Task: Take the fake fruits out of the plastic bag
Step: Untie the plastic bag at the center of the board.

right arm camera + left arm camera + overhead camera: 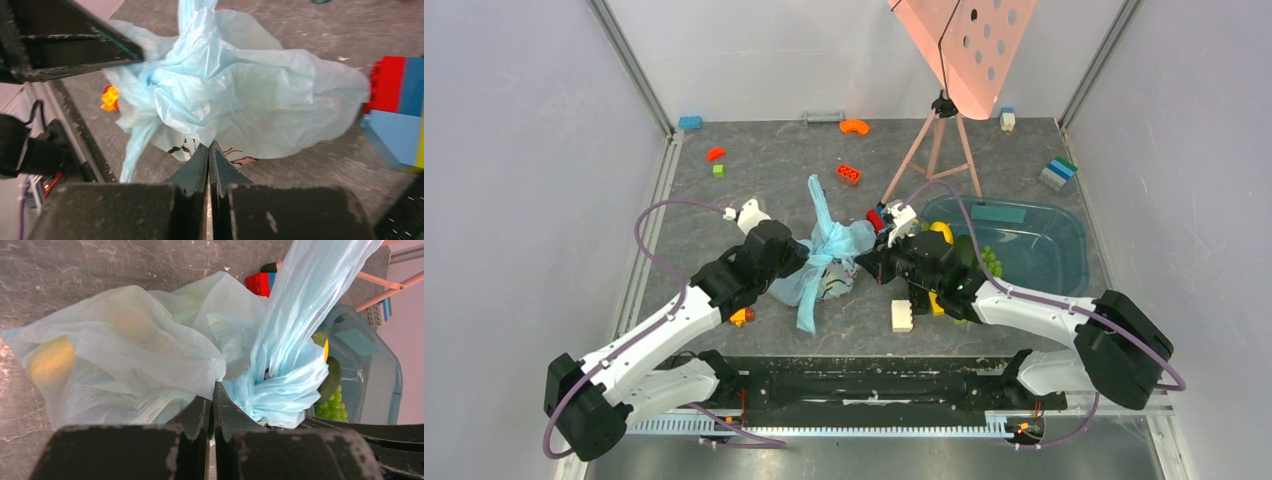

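Bag [832, 248] lies mid-table between my grippers, long axis near-to-far. Left gripper [212, 388] clenched on its film; right gripper [209, 146] pinches opposite side. Lemon [49, 360] inside, leftward of left jaws; left arm nearer.

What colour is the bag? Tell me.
The bag is light blue with dark print; clearest in the right wrist view.

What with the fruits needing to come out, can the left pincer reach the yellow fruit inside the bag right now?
Probably not: the left pincer is shut on the plastic bag, whose film covers the yellow fruit.
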`<state>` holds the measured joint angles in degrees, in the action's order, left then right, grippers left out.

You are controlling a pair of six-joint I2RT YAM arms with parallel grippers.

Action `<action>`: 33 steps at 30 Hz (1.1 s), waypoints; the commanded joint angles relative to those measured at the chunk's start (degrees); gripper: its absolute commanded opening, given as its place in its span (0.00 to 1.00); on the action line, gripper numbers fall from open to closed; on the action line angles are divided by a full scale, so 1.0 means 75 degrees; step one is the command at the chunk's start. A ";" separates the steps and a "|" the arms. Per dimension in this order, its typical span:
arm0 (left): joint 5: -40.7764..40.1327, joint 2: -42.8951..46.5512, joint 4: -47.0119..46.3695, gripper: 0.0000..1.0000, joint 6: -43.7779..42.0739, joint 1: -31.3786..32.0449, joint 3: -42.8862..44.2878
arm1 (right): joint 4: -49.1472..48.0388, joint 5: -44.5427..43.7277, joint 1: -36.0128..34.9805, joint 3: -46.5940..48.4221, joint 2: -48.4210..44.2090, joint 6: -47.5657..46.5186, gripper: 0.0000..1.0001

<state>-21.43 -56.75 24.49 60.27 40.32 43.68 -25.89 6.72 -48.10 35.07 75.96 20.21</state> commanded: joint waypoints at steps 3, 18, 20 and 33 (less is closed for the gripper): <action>-0.1002 0.0368 0.0540 0.03 -0.0663 -0.0137 0.0467 | 0.0999 -0.2182 0.0216 -0.0147 -0.0787 0.0093 0.00; 0.0231 0.1096 0.0566 0.02 -0.1658 -0.2078 0.0091 | 0.1844 -0.3103 0.0823 -0.0791 -0.1595 0.0465 0.01; 0.0492 0.1101 0.0361 0.02 -0.1877 -0.2106 0.0062 | 0.1718 -0.2575 0.0823 -0.0743 -0.1701 -0.0289 0.15; 0.1540 0.0632 -0.0199 0.02 -0.2443 -0.2100 0.0226 | 0.1091 0.0818 0.0735 -0.0701 -0.2708 -0.4733 0.81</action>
<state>-11.92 -51.77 26.22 45.15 24.82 44.27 -11.64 3.57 -42.00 30.20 59.40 -2.68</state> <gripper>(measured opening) 0.033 0.792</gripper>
